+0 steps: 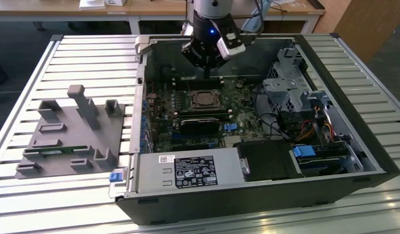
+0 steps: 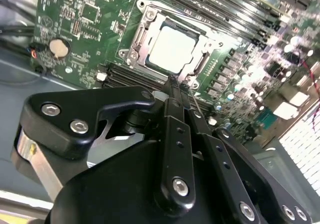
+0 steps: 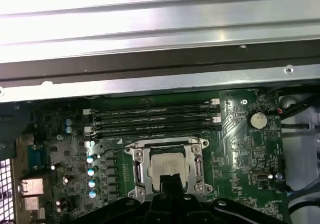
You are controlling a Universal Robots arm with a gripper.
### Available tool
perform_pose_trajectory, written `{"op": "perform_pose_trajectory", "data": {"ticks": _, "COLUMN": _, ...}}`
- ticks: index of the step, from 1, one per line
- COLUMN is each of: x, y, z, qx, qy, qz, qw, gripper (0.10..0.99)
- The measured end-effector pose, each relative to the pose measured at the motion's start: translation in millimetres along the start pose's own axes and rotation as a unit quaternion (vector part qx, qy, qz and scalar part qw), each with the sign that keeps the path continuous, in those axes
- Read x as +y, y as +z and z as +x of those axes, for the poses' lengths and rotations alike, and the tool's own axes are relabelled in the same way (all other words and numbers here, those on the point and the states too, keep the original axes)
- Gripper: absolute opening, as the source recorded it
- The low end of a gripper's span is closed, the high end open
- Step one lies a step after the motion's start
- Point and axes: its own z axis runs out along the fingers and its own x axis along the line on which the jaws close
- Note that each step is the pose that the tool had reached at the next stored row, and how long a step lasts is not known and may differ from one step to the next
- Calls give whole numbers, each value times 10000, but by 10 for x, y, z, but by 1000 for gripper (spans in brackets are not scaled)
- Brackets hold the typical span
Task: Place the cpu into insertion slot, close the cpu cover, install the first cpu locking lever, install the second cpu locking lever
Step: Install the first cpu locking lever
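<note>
Second wrist view: cpu (image 2: pixel 172 49) lies flat in the slot (image 2: pixel 151 59) with the cover (image 2: pixel 142 34) down around it, so the first two steps look done. I cannot tell whether either lever is latched. Gripper (image 2: pixel 173 84), fingers pressed together and empty, hangs close over the cover's edge. Memory slots (image 3: pixel 155 116) crowd one side of the cover, and in the exterior view the case wall (image 1: pixel 252 53) stands near.
</note>
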Motion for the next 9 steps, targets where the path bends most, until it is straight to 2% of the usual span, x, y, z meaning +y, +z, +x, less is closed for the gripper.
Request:
{"op": "perform_pose_trajectory", "data": {"ticks": 5, "x": 0, "y": 1, "z": 0, "qx": 15, "qy": -415, "qz": -3, "qw": 9991, "gripper": 106}}
{"op": "perform_pose_trajectory", "data": {"ticks": 9, "x": 0, "y": 3, "z": 0, "qx": 27, "qy": -773, "qz": -7, "qw": 9970, "gripper": 106}}
